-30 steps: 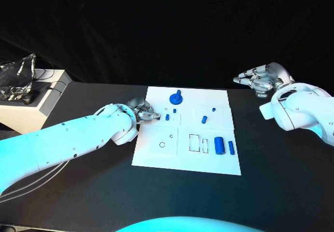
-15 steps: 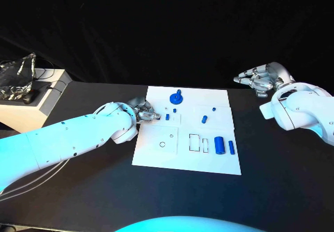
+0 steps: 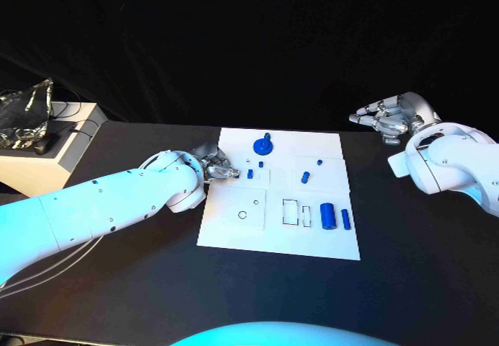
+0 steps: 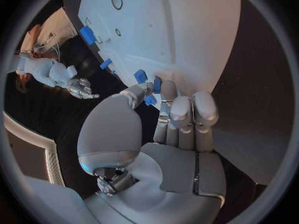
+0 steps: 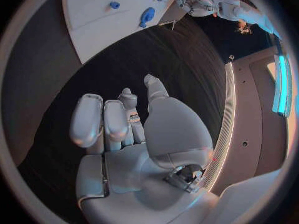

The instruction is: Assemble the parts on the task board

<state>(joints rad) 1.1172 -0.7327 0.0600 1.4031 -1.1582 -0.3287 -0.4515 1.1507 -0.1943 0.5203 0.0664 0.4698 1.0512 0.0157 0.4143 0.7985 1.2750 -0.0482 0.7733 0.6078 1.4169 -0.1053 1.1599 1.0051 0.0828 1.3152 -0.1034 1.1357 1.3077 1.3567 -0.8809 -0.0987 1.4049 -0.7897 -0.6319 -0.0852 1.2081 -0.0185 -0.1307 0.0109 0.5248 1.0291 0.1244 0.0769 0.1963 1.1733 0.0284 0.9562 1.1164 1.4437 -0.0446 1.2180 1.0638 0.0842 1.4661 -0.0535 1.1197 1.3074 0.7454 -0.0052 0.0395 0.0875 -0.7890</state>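
while beside the table, a white box with crumpled foil

No readable text — no labels, no numbers

Task board mid worktop; left hand at its left edge, right hand well off to its right.

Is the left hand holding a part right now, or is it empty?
Holding one. In the left wrist view the left hand pinches a small blue part between its fingertips, at the task board's left edge.
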